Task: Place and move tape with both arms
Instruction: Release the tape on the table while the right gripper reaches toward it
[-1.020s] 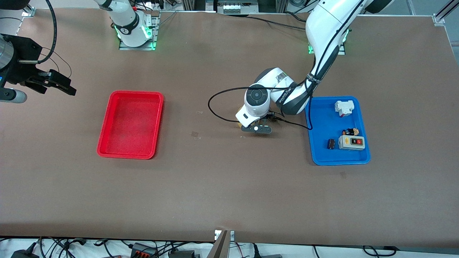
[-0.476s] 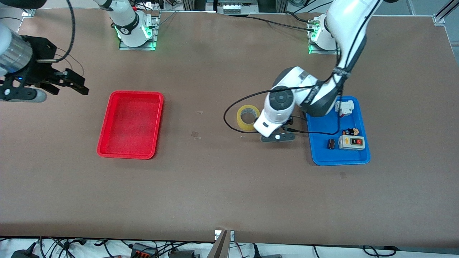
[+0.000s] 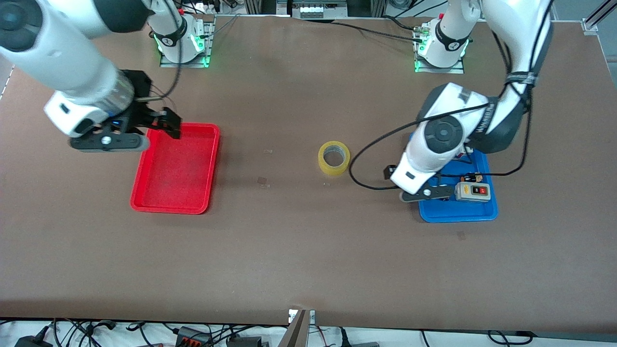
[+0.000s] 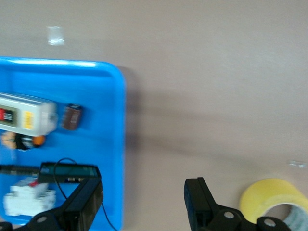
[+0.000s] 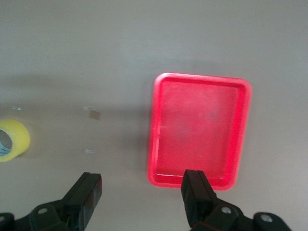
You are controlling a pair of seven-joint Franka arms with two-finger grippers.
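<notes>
Left tool (image 4: 144,204) agape over blue tray (image 3: 458,212) edge — right tool (image 5: 142,199) (agape) over red tray (image 3: 168,205); tape (image 3: 334,157) free.

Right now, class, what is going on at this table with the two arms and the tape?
Neither arm holds anything. The tape lies flat on the bare table, between the red tray and the blue tray. The left gripper, open, hangs over the blue tray's edge. The right gripper, also open, hangs over the red tray's corner.
</notes>
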